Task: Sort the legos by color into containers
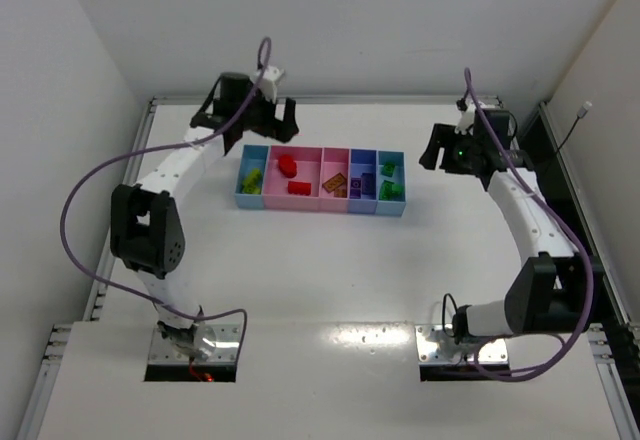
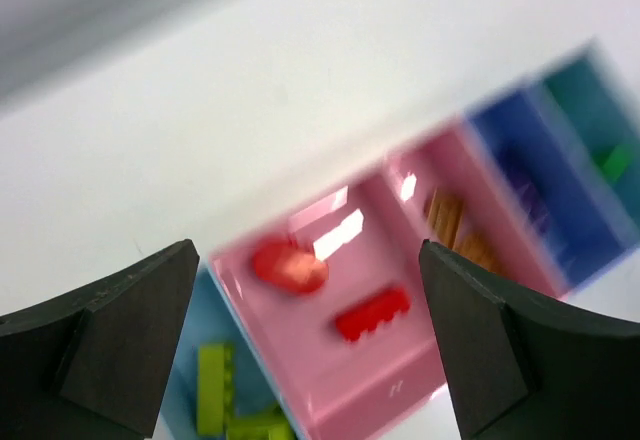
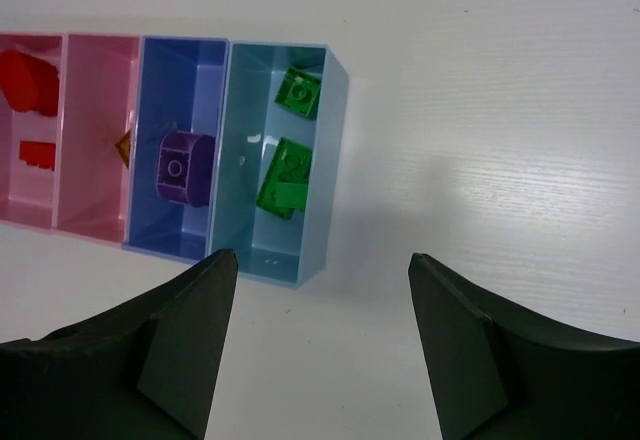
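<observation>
Remote inspection, both arms.

Left gripper (image 2: pixel 305 248): fingers spread wide, nothing between them. It hangs over the far left end of the containers (image 1: pixel 320 209), above the red and yellow-green compartments. The left wrist view is blurred, so fine detail there is not reliable.

Right gripper (image 3: pixel 320 255): fingers spread, empty, positioned off the right end of the row over bare table (image 1: pixel 320 300).

Contents, left to right:
- yellow-green bricks (image 2: pixel 212 388) in the end light blue bin
- red bricks (image 1: pixel 288 166) in the first pink bin
- orange bricks (image 1: pixel 335 182) in the second pink bin
- the round purple piece (image 3: pixel 183 167) in the blue-violet bin
- green bricks (image 3: pixel 283 177) in the far light blue bin

Every brick I can make out lies inside a compartment of its own colour. I judge the sort to be essentially finished.

Risks from here:
- If the left arm drops, a finger could clip a bin wall. The bins are joined, so the whole row would shift and bricks could spill.
- A needless re-grasp in the shallow bins could flick a small brick into the neighbouring colour.
- The right arm sweeping inward at low height would strike the end wall
</observation>
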You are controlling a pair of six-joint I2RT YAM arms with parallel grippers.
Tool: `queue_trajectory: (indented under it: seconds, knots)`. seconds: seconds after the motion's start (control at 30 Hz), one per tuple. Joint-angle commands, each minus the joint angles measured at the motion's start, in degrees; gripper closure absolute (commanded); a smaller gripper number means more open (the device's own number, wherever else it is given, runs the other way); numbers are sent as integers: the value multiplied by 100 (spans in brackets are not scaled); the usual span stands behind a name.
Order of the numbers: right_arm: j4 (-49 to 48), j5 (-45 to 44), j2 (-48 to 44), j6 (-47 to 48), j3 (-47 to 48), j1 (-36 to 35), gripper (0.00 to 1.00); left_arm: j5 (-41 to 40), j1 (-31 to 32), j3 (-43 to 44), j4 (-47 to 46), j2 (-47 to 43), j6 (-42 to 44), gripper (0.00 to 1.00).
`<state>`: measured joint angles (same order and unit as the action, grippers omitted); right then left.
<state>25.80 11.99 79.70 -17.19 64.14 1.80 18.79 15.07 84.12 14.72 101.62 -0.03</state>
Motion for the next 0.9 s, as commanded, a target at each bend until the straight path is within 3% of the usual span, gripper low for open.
queue_trajectory:
  seconds: [0.0,0.17,0.37,0.5,0.6,0.87]
  knots:
    - [-190,-302,-209,505,177,-303,28,-103,40,1219,62,-556,-902,0]
    - [171,-768,282,1261,906,-681,28,-1279,93,1117,839,-863,-454,0]
    - [777,-768,950,1386,1724,-577,24,-1413,-337,72,778,-1540,-532,0]
    - [497,-874,1250,991,1673,-251,23,-1054,-1178,-395,778,-1645,-937,0]
    - [233,-821,1416,858,1470,-59,23,-1253,-1602,-791,716,-1646,-990,0]
    - [30,-733,1469,910,1127,233,23,-1624,-1955,-1441,638,-1522,-674,0]
